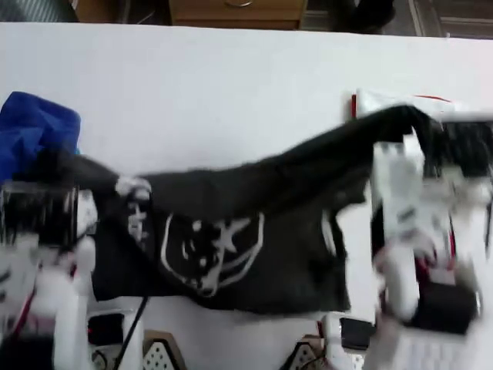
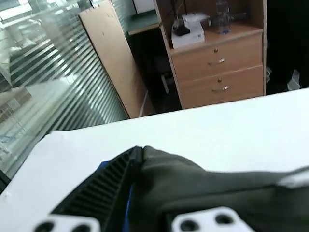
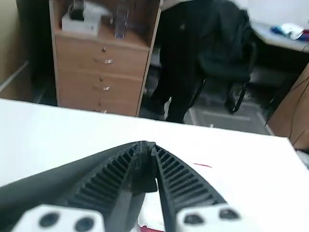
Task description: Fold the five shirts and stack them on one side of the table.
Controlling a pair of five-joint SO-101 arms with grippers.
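The far half of the counter (image 1: 231, 69) lies open. The black shirt (image 1: 254, 223) hangs stretched across the near half; a blue shirt (image 1: 35, 123) crowds the left edge.

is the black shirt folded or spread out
Spread, not folded: the black shirt stretches full-width between the left gripper and right gripper.

- White table (image 1: 231, 92) is taking up most of the high view.
- Wooden drawer cabinet (image 2: 217, 72) is standing past the table's far edge.
- White device (image 2: 188, 31) and clear bottle (image 2: 222, 18) are sitting on the cabinet top.
- Wooden board (image 2: 108, 63) is leaning left of the cabinet, with slatted blinds (image 2: 48, 77) hanging farther left.
- Black office chair (image 3: 227, 48) is standing right of the cabinet.
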